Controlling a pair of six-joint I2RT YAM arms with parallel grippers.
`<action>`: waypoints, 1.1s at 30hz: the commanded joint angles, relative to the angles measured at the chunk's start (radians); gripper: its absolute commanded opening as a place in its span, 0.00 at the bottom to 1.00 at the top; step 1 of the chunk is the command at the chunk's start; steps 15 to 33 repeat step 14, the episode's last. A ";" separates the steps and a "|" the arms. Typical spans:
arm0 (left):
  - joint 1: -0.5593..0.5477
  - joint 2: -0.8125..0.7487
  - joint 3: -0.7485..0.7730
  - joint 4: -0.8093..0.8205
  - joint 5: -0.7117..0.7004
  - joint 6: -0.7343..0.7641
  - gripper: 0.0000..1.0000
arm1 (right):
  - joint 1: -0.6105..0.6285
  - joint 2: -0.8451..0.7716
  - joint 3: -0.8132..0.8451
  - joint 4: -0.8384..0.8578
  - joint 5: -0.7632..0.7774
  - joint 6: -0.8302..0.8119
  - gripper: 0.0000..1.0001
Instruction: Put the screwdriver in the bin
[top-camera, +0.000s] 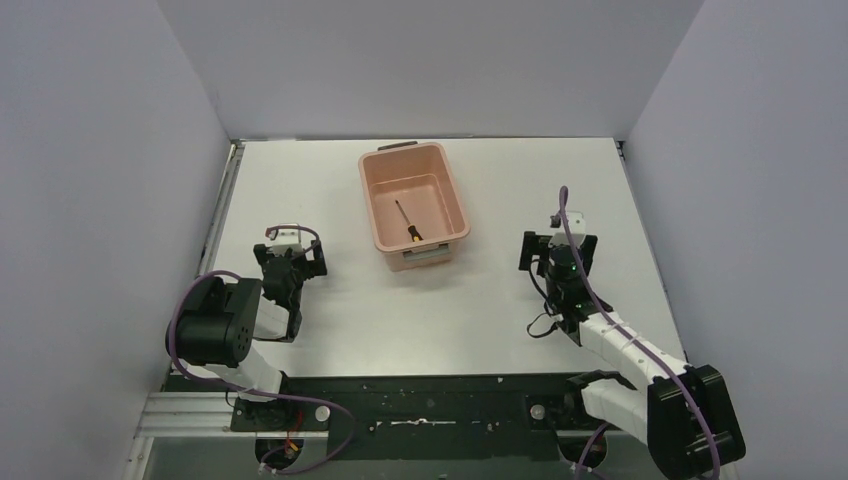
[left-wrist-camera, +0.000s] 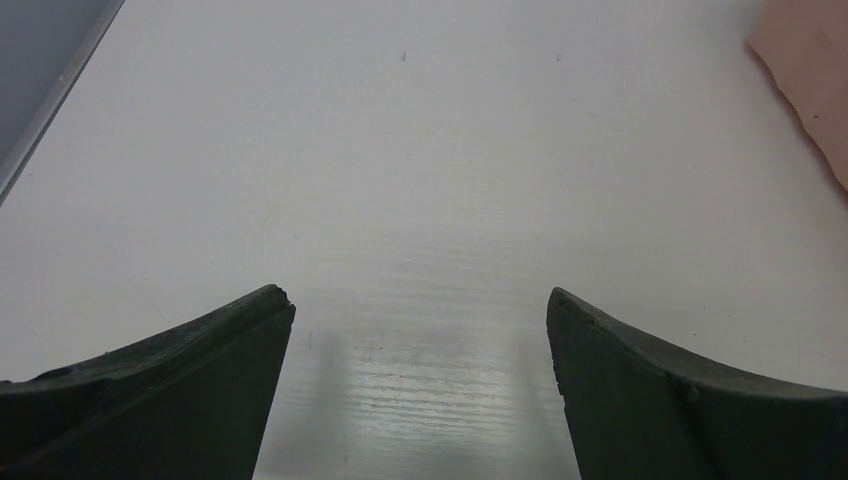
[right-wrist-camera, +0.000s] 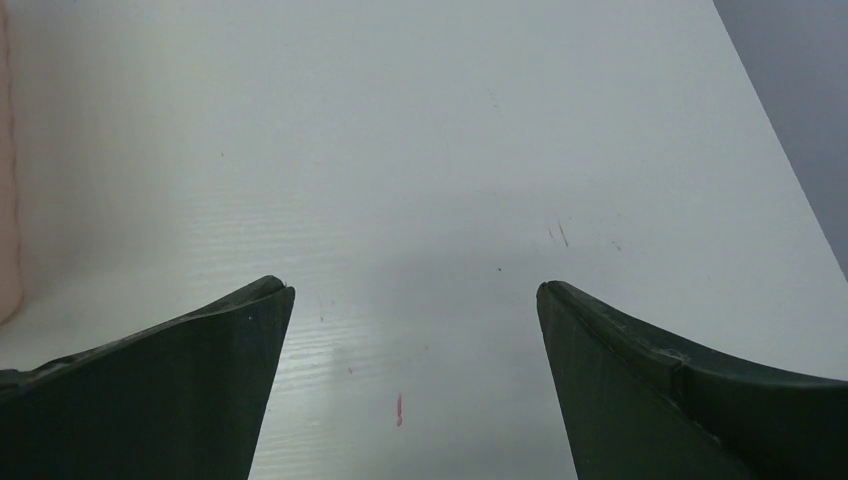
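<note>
The salmon-pink bin (top-camera: 447, 184) stands at the middle back of the white table. The screwdriver (top-camera: 408, 224) lies inside on the bin's floor, its yellow-and-black handle toward the near end. My left gripper (top-camera: 292, 246) is open and empty, low over the table to the left of the bin. My right gripper (top-camera: 558, 244) is open and empty, to the right of the bin. In the left wrist view my gripper (left-wrist-camera: 418, 300) has bare table between its fingers, with the bin's corner (left-wrist-camera: 812, 80) at top right. In the right wrist view my gripper (right-wrist-camera: 412, 290) is also over bare table.
Grey walls enclose the table on the left, back and right. A metal rail (top-camera: 222, 215) runs along the table's left edge. A sliver of the bin's side (right-wrist-camera: 8, 200) shows at the left edge of the right wrist view.
</note>
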 joint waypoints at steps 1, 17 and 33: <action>0.002 -0.006 0.019 0.056 0.010 0.014 0.97 | -0.008 -0.065 -0.125 0.282 0.051 0.035 1.00; 0.002 -0.006 0.019 0.056 0.009 0.014 0.97 | -0.017 -0.063 -0.167 0.309 0.060 0.033 1.00; 0.002 -0.006 0.019 0.056 0.009 0.014 0.97 | -0.017 -0.063 -0.167 0.309 0.060 0.033 1.00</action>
